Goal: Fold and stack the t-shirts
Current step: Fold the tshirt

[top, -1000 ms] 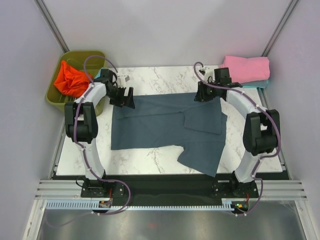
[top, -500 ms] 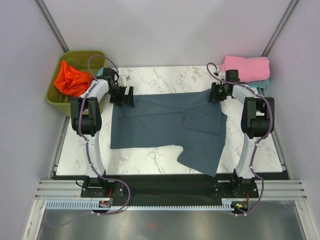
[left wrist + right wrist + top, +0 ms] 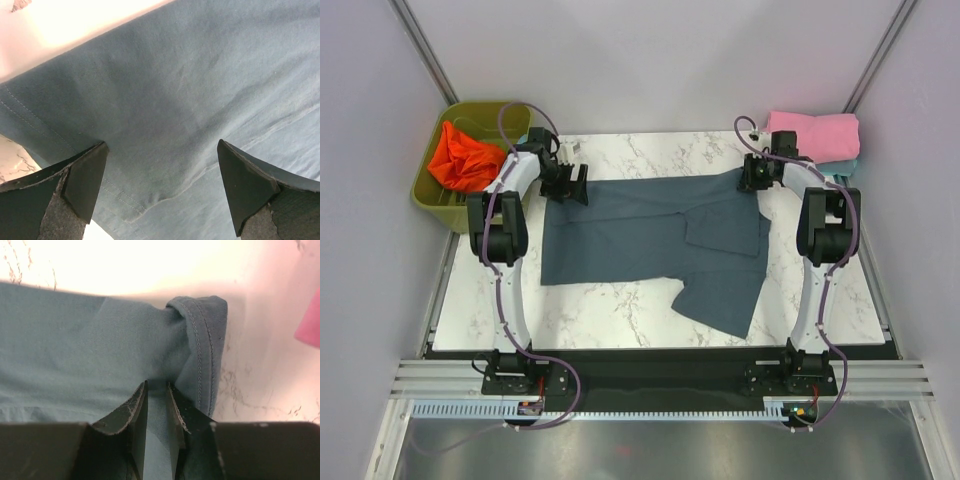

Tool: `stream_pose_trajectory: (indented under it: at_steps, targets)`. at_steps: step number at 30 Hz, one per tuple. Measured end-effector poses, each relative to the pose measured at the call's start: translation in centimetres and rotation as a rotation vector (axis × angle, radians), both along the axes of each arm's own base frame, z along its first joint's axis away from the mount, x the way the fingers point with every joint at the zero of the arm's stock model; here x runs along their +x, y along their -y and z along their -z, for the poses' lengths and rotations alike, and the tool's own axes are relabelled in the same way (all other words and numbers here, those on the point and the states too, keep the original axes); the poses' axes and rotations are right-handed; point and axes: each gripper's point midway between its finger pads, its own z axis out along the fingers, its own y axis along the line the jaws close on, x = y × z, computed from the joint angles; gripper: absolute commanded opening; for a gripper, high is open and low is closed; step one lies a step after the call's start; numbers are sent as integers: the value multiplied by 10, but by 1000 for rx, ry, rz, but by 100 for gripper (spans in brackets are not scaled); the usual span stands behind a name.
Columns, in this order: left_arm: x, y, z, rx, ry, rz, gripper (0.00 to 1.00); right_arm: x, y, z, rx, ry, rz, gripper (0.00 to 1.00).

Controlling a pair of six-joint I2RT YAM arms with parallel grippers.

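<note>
While the marble table (image 3: 620, 320) carries the slate t-shirt (image 3: 640, 235) spread with its long axis running left to right, the right gripper (image 3: 156, 390) presses on its far right corner. The left gripper (image 3: 577, 186), jaws wide apart, presses on the cloth at the far left.

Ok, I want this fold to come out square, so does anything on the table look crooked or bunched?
Yes. The blue-grey t-shirt lies uneven: its near right part juts diagonally toward the table's near edge, a flap is folded over its right side, and the far right hem curls over where the right hand pushes on it.
</note>
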Motion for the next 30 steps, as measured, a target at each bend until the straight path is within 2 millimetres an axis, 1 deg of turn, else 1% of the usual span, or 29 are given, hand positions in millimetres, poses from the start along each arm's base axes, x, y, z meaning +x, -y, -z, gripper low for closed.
stream_pose_trajectory:
  at_steps: [2, 5, 6, 8, 9, 10, 11, 13, 15, 16, 17, 18, 19, 20, 21, 22, 23, 24, 25, 26, 27, 28, 29, 30]
  targets:
    - [2, 0, -1, 0, 5, 1, 99, 3, 0, -1, -4, 8, -3, 27]
    - [1, 4, -5, -2, 12, 9, 99, 2, 2, -6, -20, 16, -11, 29]
    - [0, 6, -10, -3, 18, 12, 99, -2, 3, -11, -28, 20, -15, 30]
    - [-9, 12, -30, -11, 42, 23, 99, -13, 4, -29, -46, 41, -31, 40]
    - [-16, 17, -46, -24, 59, 34, 99, -22, 4, -43, -56, 60, -48, 44]
    - [-22, 23, -65, -44, 89, 43, 99, -30, 4, -62, -66, 93, -66, 50]
    - [-30, 31, -92, -72, 135, 58, 99, -40, 3, -84, -82, 136, -89, 52]
    - [-50, 49, -158, -162, 255, 89, 99, -61, 2, -136, -119, 246, -138, 64]
    - [-81, 72, -225, -300, 379, 131, 99, -83, -3, -186, -153, 369, -189, 66]
    - [-99, 83, -252, -380, 416, 151, 99, -95, -8, -207, -164, 422, -214, 67]
    - [-117, 93, -275, -474, 444, 175, 99, -106, -14, -224, -172, 468, -238, 70]
    - [-131, 102, -288, -559, 449, 192, 99, -117, -21, -234, -177, 495, -259, 72]
    - [-147, 110, -297, -646, 448, 222, 99, -126, -27, -237, -179, 505, -277, 75]
    - [-159, 114, -294, -709, 417, 236, 99, -134, -35, -237, -178, 511, -297, 75]
    - [-168, 122, -288, -827, 318, 200, 99, -143, -42, -232, -173, 497, -318, 75]
    - [-171, 127, -283, -909, 255, 173, 99, -150, -48, -223, -165, 473, -334, 76]
    - [-171, 130, -271, -1000, 162, 124, 99, -154, -51, -216, -161, 448, -341, 77]
    - [-167, 131, -254, -1070, 55, 51, 99, -158, -51, -206, -159, 416, -339, 78]
    - [-165, 131, -236, -1121, -67, -30, 98, -162, -50, -197, -156, 383, -331, 82]
    - [-164, 130, -223, -1160, -184, -110, 84, -165, -48, -191, -156, 358, -321, 83]
    - [-163, 129, -218, -1190, -279, -175, 83, -168, -47, -187, -157, 339, -317, 83]
    - [-161, 127, -220, -1212, -332, -211, 86, -171, -46, -185, -157, 332, -315, 84]
    - [-162, 127, -227, -1224, -348, -210, 86, -175, -46, -184, -157, 327, -319, 84]
    - [-162, 127, -242, -1233, -335, -177, 86, -180, -46, -185, -157, 322, -328, 84]
